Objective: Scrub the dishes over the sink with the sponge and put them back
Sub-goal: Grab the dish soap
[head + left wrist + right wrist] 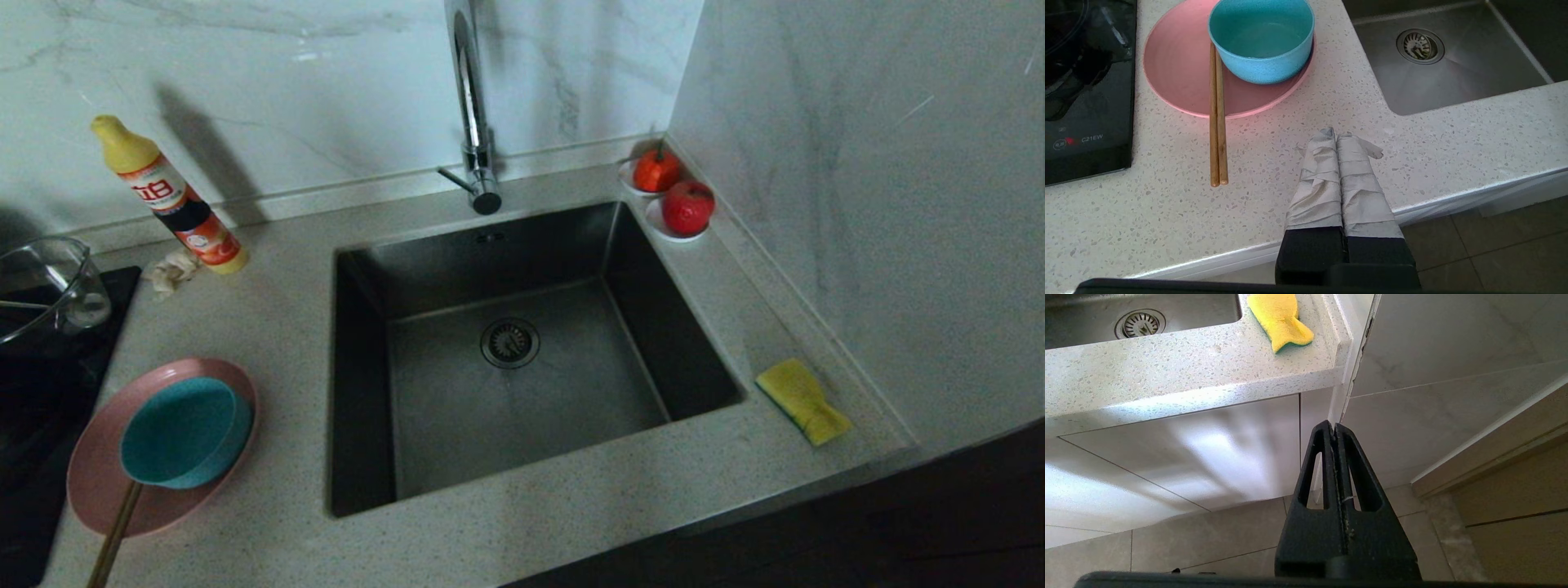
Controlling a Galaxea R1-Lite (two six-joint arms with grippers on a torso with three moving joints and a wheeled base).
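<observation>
Nothing begun: both grippers, left (1336, 134) and right (1333, 425), hang closed and empty, sponge (802, 400) and bowl (186, 431) untouched, awaiting pickup.

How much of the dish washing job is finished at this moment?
Nothing looks done yet. The teal bowl sits on the pink plate left of the sink, and the sponge lies untouched on the counter to its right. Nothing is in hand: the left end effector and right end effector are both shut and empty, short of the counter. Picking up, scrubbing both dishes and returning them all remain.
</observation>
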